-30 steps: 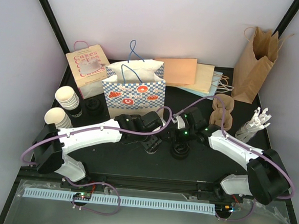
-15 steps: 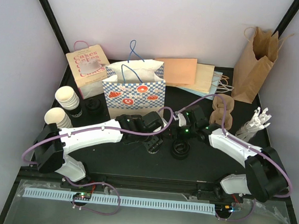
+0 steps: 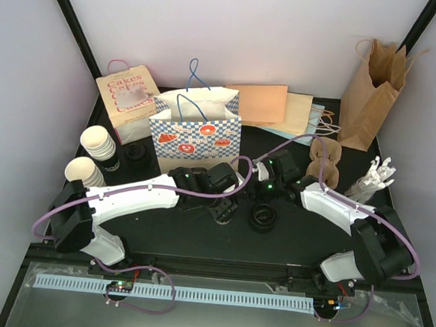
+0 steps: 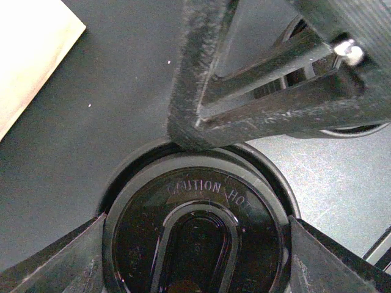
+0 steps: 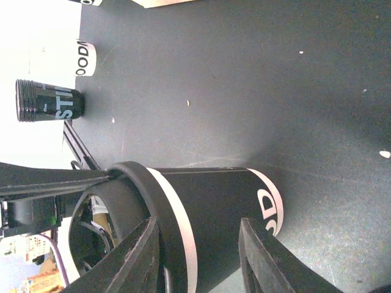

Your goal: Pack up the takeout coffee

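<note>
L gripper (image 3: 223,202) sat mid-table (image 3: 160,238), just in front of the blue-checked gift bag (image 3: 195,132). In the L wrist view its 2 fingers (image 4: 55,259) lay against opposite sides of a round black lid (image 4: 195,238) stamped "CAUTION HOT", so it was clamped on that lid. What sat under the lid was hidden there. Dark fingers of the other arm crossed the top of that view, close over the lid's far edge.

R gripper (image 5: 198,227) was part-open and held nothing; its 2 fingers stood apart w/ no object between them. Just beyond the tips a black cup (image 5: 214,220) w/ white bands and a lid on top stood upright on the table, and a finger of the L gripper reached its lid rim. Couldn't tell for sure if this was the cup under the clamped lid or the lidded cup (image 3: 263,217) that the top view showed just R of the L gripper.

At the table's L edge stood 2 cup stacks (image 3: 98,142), no lids on, w/ a short lid stack (image 3: 136,155) just beside them. Behind those leaned a "Cakes" bag (image 3: 129,101). Flat paper bags (image 3: 256,102) lay at the back, a brown paper bag (image 3: 373,92) stood back R, and a pulp cup carrier (image 3: 325,162) and white plastic cutlery (image 3: 370,182) lay R of the arms.
</note>
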You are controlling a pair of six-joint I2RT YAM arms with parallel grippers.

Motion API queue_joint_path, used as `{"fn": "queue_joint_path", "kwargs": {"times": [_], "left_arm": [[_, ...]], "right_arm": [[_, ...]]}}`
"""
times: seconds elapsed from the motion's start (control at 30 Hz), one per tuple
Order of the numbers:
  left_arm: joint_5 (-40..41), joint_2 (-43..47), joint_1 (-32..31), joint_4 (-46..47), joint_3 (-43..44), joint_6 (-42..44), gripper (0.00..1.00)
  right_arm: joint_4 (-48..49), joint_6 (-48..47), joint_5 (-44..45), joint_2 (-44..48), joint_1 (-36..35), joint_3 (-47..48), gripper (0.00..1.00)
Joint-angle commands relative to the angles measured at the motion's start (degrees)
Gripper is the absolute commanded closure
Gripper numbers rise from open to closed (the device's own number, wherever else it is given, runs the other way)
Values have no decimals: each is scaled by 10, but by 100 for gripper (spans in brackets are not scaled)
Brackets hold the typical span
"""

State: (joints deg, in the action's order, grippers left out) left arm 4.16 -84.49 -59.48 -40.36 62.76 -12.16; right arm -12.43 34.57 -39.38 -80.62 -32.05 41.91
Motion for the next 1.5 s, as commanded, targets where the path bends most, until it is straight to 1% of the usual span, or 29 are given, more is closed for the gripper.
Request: {"fn": "queue_joint_path", "kwargs": {"times": [0.0, 0.2, 0.37, 0.47, 0.67, 0.8, 1.0, 1.17, 1.47], "left_arm": [[-40, -26, -10, -8, -24, 19, 30], [-40, -28, -12, -1, -29, 18, 30], [-42, -32, -13, 9, -30, 18, 31], [-43, -37, -15, 10, -28, 18, 31], [-35, -39, -16, 8, -28, 16, 31], [-26, -41, -16, 5, -29, 9, 32], [-21, -40, -12, 1, -34, -12, 32], [-16, -41, -8, -5, -30, -19, 33], [-16, -39, -6, -7, -31, -33, 33]], "right_arm": [[13, -7, 8, -32, -2, 13, 61], [20, -17, 23, -65, -15, -13, 61], [48, 2, 44, -93, -57, -36, 62], [64, 14, 54, -99, -65, -50, 63], [51, 7, 89, -102, -75, -73, 63], [35, 2, 102, -78, -75, -90, 64], [-1, -2, 108, 7, -75, -100, 63], [-29, -4, 100, 52, -75, -93, 62], [-54, -10, 107, 58, -74, -98, 63]]}}
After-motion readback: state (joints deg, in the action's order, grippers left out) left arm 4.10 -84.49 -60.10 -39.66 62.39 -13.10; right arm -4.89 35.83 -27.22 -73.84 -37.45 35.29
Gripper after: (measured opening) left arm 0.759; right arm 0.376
